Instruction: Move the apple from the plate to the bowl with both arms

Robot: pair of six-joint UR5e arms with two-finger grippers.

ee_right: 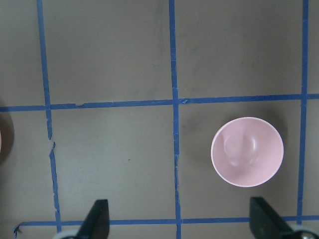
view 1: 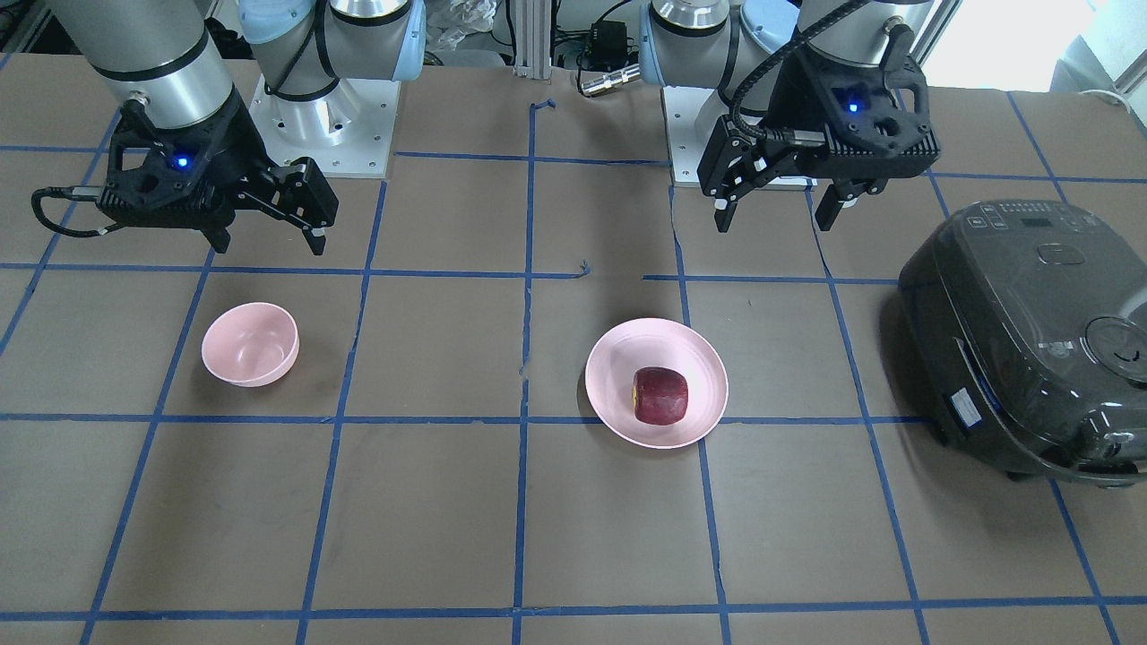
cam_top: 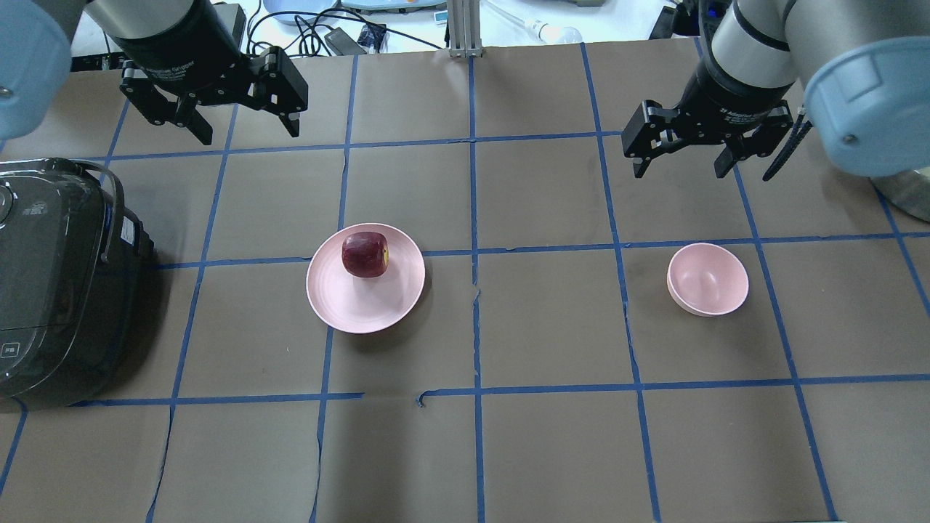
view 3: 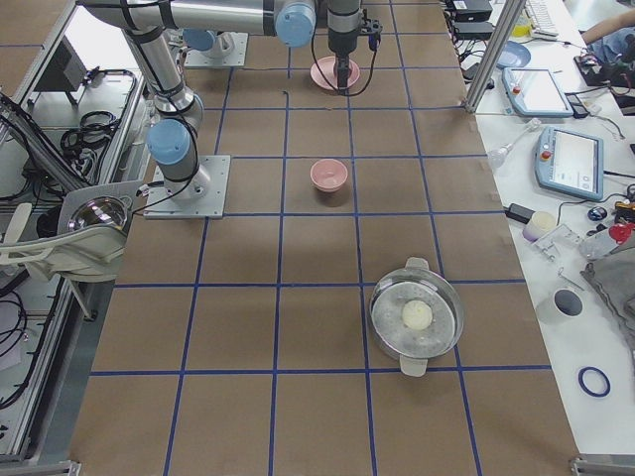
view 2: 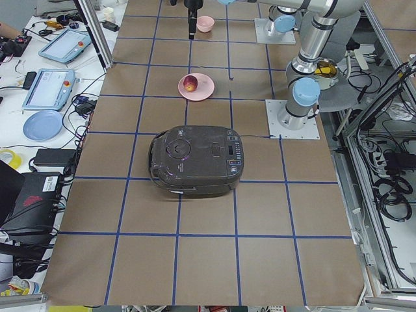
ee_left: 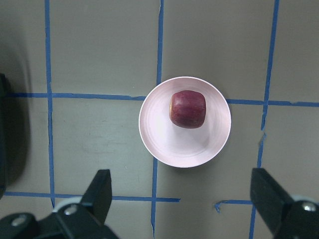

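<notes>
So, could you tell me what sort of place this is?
Probably a robotics lab: silver-grey jointed left arm and right arm bolted to a brown paper-covered table gridded with blue tape, grey control tablets alongside.

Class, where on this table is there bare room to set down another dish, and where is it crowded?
Bare paper lies between the plate and the bowl, a wide free patch. Narrower is the gap between the plate and the rice cooker.
</notes>
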